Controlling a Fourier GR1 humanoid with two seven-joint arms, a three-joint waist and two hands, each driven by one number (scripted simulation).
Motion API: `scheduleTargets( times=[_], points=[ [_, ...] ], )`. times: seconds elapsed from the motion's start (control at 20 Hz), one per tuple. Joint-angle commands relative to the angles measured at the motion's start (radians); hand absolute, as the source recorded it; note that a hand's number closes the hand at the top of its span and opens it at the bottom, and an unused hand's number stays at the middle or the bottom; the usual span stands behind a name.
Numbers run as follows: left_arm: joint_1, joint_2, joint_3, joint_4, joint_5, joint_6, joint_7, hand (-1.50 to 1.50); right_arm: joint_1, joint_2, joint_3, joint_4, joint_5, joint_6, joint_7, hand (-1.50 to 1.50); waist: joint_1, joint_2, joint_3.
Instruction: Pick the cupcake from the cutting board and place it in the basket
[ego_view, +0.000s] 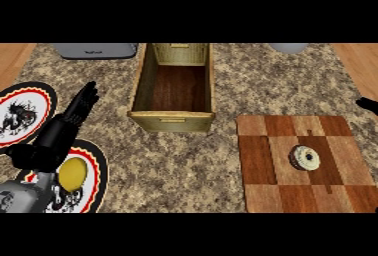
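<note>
Head view: cupcake (304, 158) sits on cutting board (258, 172)

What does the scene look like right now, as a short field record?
cupcake: on the cutting board, untouched
basket: open-topped, left of and beyond the cutting board
left hand: open, fingers straight, left of the basket, holding nothing
right hand: barely in view at the right edge
far plate, near plate: far left; yellow item on the near plate
task state: pick not yet begun
</note>
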Motion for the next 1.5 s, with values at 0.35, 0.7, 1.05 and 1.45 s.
scheduleTargets(
  times=[0.35,0.7,1.05,1.45],
  points=[
    [0.004,-0.045,0.058,-0.031,-0.063,-0.035,0.046,0.0,0.202,0.073,-0.328,-0.091,-0.088,0.222,-0.026,-1.5,0.01,0.005,0.004],
    [0.009,-0.114,0.085,0.051,-0.094,-0.089,-0.046,0.0,0.19,0.248,-0.274,-0.057,0.07,0.179,-0.095,-1.5,0.017,0.008,0.004],
    [-0.039,-0.113,0.121,0.0,-0.114,-0.123,0.074,0.0,0.121,0.407,-0.119,0.095,0.295,0.06,-0.221,-1.5,0.023,0.009,0.004],
    [-0.033,-0.18,0.149,0.044,-0.17,-0.162,0.037,0.0,0.101,0.504,-0.083,0.273,0.498,-0.046,-0.391,-1.5,0.022,0.009,0.004]
  ],
)
